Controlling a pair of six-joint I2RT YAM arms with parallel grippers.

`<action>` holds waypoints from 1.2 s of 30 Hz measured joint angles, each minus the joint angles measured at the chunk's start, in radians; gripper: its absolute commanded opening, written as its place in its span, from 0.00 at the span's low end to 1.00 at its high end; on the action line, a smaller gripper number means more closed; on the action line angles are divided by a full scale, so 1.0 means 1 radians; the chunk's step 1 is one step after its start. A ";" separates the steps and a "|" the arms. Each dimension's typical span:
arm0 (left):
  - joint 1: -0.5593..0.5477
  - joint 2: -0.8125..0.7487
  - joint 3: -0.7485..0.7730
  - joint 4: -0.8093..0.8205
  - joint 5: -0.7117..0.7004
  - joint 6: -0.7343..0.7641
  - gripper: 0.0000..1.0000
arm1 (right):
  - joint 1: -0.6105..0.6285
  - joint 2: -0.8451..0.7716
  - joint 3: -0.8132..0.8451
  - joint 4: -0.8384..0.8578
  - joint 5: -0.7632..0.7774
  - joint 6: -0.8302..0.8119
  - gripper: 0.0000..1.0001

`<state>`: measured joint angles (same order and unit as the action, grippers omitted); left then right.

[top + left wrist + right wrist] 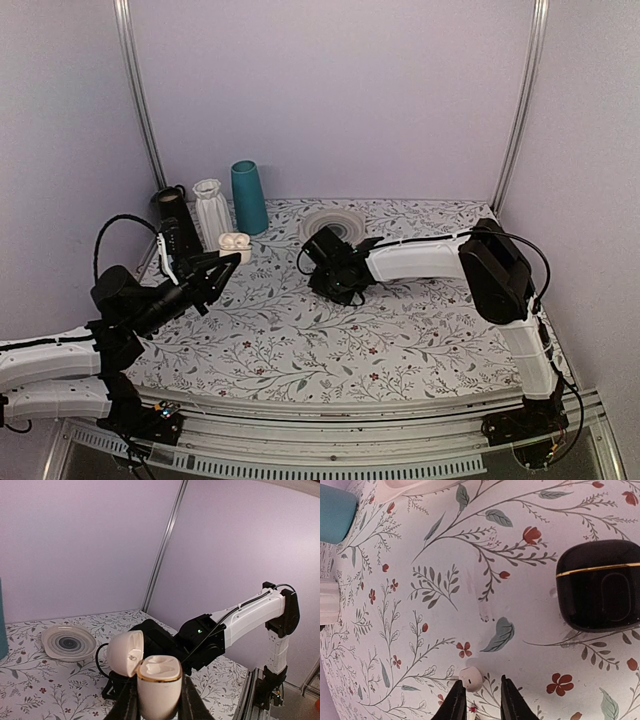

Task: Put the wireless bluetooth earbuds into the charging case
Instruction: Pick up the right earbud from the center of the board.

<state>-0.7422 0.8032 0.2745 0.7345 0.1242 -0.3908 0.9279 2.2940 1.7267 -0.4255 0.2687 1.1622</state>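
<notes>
My left gripper is shut on the base of the cream-white charging case and holds it upright above the cloth, with its lid hinged open to the left. In the top view the charging case sits at the left rear. One white earbud lies on the floral cloth, touching the left fingertip of my right gripper. Those jaws stand a little apart, with cloth showing between them. My right gripper points down mid-table.
A closed black case with a gold seam lies just right of the earbud. A ribbed white vase, a teal vase and a black object stand at the back left. A white plate lies behind the right gripper.
</notes>
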 measured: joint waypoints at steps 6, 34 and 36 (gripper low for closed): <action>0.001 0.000 0.000 0.000 0.003 -0.003 0.00 | 0.002 0.000 0.000 0.023 0.010 -0.054 0.24; 0.004 0.010 0.000 0.001 0.019 -0.008 0.00 | 0.027 0.079 0.079 0.023 0.061 -0.195 0.22; 0.004 0.011 0.000 0.002 0.021 -0.008 0.00 | 0.027 0.086 0.089 0.022 0.064 -0.206 0.22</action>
<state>-0.7380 0.8146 0.2745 0.7364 0.1448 -0.3988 0.9554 2.3798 1.8160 -0.4034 0.3328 0.9565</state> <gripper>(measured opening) 0.205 0.225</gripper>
